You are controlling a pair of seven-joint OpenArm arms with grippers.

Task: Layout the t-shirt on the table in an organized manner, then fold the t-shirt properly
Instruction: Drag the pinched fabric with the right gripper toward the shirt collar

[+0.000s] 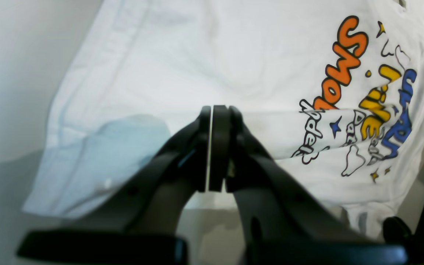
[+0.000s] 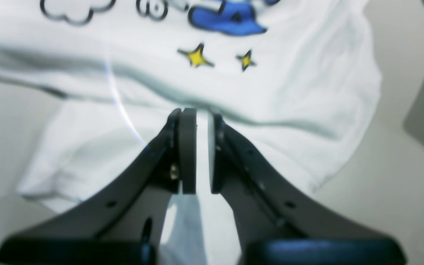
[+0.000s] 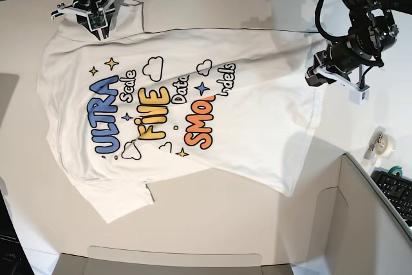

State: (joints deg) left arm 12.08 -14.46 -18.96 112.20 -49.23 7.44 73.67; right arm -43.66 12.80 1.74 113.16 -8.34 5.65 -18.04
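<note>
Broadly: one t-shirt [image 3: 180, 107], print side up, lay spread across the middle of the white table [image 3: 257, 230] in the base view, neck end toward frame left, hem toward frame right.
Hidden/cut off: in the base view both grippers' fingertips were masked by their own wrists; the neck label could not be made out; a fold across the print hid part of the last black word.
Left gripper [image 1: 210, 147]: pads pressed together with no gap, raised above the shirt at the hem end, centre of its wrist view; whether any cloth was pinched could not be told.
Right gripper [image 2: 201, 151]: pads stood slightly parted, white fabric showing through the slit at a ridged fold near the sleeve; a true pinch could not be confirmed.
Counts: two arms, one shirt, one tape roll [image 3: 383, 144] at right, one keyboard [image 3: 396, 188] corner at lower right.
Writing: "ULTRA" blue, "FiVE" yellow, "SMO…" orange, "Scale", "Data", "…dels" black outline.
Small marks: clouds and stars around the letters.
</note>
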